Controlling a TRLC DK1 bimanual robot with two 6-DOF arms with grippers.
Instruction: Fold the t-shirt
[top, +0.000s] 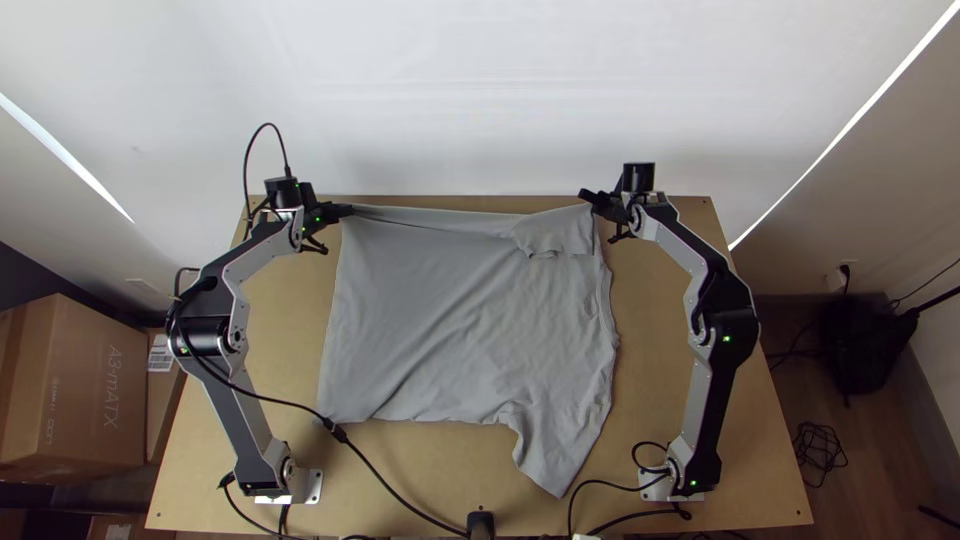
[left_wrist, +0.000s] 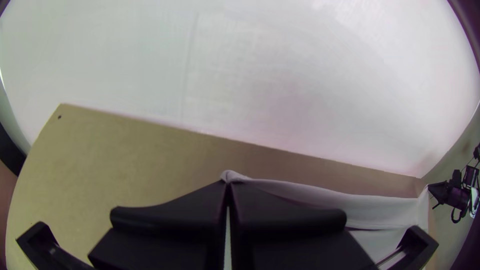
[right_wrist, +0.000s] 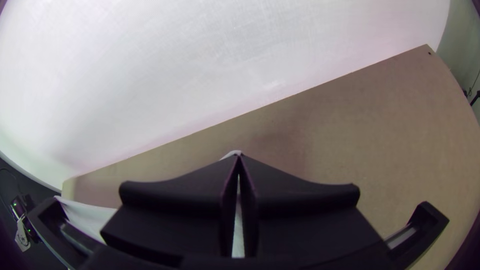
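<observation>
Toward the far left corner of the light wooden bench (top: 750, 430), the left gripper (top: 346, 211) pinches the soft grey cloth t-shirt (top: 450, 310), mostly spread toward the near edge, its far right corner nipped between the right gripper's (top: 588, 197) flat black fingers.

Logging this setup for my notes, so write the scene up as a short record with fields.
shirt: grey t-shirt, mostly spread, not folded into a neat shape
far edge: drawn out between the two grippers, with a small rumpled flap near its right end
near side: one part sticks out toward the table's near edge, at the right
left gripper: shut on the shirt's far left corner
right gripper: shut on the far right corner
surface: light wooden table
floor, left: cardboard box
</observation>
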